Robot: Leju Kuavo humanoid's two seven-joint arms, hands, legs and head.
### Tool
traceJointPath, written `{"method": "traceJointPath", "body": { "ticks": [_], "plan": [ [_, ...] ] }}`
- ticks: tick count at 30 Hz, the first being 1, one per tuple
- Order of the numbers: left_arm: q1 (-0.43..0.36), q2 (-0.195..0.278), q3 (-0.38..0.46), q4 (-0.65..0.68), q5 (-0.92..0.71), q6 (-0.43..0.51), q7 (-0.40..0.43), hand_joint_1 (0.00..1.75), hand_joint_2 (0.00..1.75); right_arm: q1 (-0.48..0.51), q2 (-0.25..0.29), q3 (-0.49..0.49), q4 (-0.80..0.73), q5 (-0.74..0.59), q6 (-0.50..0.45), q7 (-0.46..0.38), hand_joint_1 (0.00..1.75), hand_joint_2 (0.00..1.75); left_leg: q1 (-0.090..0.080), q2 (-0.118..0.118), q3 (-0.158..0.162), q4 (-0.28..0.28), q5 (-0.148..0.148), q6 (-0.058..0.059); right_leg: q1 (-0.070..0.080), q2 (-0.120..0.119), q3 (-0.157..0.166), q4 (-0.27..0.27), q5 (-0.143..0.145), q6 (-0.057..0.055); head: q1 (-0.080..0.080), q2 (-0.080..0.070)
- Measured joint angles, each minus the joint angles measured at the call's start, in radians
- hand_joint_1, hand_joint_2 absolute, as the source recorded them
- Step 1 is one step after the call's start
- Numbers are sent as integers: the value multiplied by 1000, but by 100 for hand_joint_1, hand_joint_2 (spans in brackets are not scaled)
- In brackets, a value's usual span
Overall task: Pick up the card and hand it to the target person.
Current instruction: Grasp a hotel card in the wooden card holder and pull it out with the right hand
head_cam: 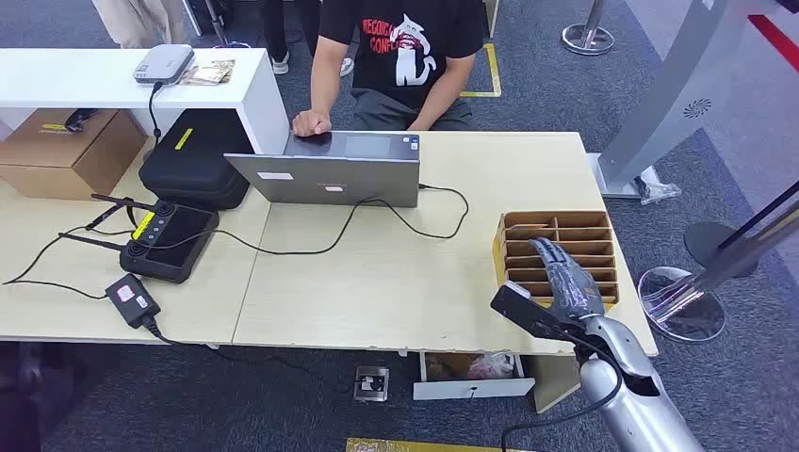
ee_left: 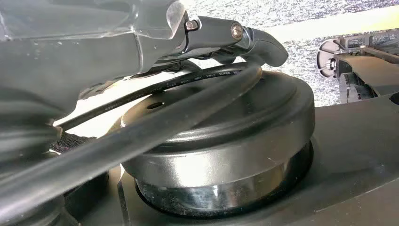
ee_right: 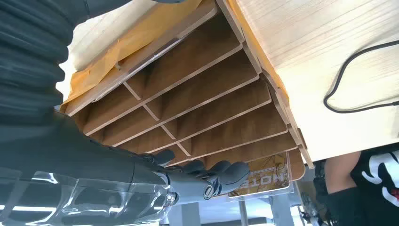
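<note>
A wooden slotted card rack (head_cam: 556, 247) stands near the right edge of the light wood table (head_cam: 377, 282). In the right wrist view an orange card (ee_right: 267, 175) with printed lettering stands in the rack's end slot (ee_right: 197, 94). My right hand (head_cam: 568, 276) reaches over the rack with its fingers (ee_right: 221, 173) stretched out close beside the card, gripping nothing that I can see. A person in a black T-shirt (head_cam: 405, 47) sits across the table, one hand on a laptop. Grey parts of my left hand (ee_left: 226, 35) hang low; its finger pose is unclear.
A grey laptop (head_cam: 325, 174) with a cable sits mid-table. To the left lie a black case (head_cam: 193, 160), a black controller (head_cam: 170, 240) and a power adapter (head_cam: 132, 299). A cardboard box (head_cam: 66, 151) and white counter (head_cam: 94, 80) stand far left. A post base (head_cam: 680, 303) stands right of the table.
</note>
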Motion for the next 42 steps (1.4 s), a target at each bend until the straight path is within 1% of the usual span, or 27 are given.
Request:
{"method": "traceJointPath", "body": {
  "ticks": [5, 14, 18, 35, 36, 39, 41, 42],
  "plan": [
    [1, 0, 0, 0, 4, 0, 0, 0, 175, 8, -11, 0, -14, 4, -6, 17, 0, 175, 0, 0, 0, 0, 0, 0, 0, 0, 0, 0, 0, 0, 0, 0],
    [3, 0, 2, 0, 15, 0, 0, 0, 175, 45, -68, 0, -75, 24, -4, 37, 0, 175, 0, 0, 0, 0, 0, 0, 0, 0, 0, 0, 0, 0, 0, 0],
    [3, 0, 3, 0, 19, 0, 2, 0, 175, 59, -84, 0, -99, 27, 0, 41, 0, 175, 0, 0, 0, 0, 0, 0, 0, 0, 0, 0, 0, 0, 0, 0],
    [5, -1, 4, 0, 18, 0, 1, 0, 175, 80, -89, 8, -128, 43, 18, 42, 0, 175, 0, 0, 0, 0, 0, 0, 0, 0, 0, 0, 0, 0, 0, 0],
    [4, -1, 4, 0, 18, 0, 1, 0, 175, 80, -89, 10, -128, 43, 19, 40, 3, 175, 0, 0, 0, 0, 0, 0, 0, 0, 0, 0, 0, 0, 0, 0],
    [4, 0, 4, 0, 18, 0, 1, 0, 175, 80, -89, 16, -128, 41, 21, 35, 32, 175, 0, 0, 0, 0, 0, 0, 0, 0, 0, 0, 0, 0, 0, 0],
    [4, 0, 4, 0, 18, 0, 1, 0, 175, 80, -89, 18, -128, 39, 21, 32, 41, 175, 0, 0, 0, 0, 0, 0, 0, 0, 0, 0, 0, 0, 0, 0],
    [4, 0, 4, 0, 18, 0, 1, 0, 175, 80, -89, 18, -128, 38, 21, 30, 41, 175, 0, 0, 0, 0, 0, 0, 0, 0, 0, 0, 0, 0, 0, 0]
  ]
}}
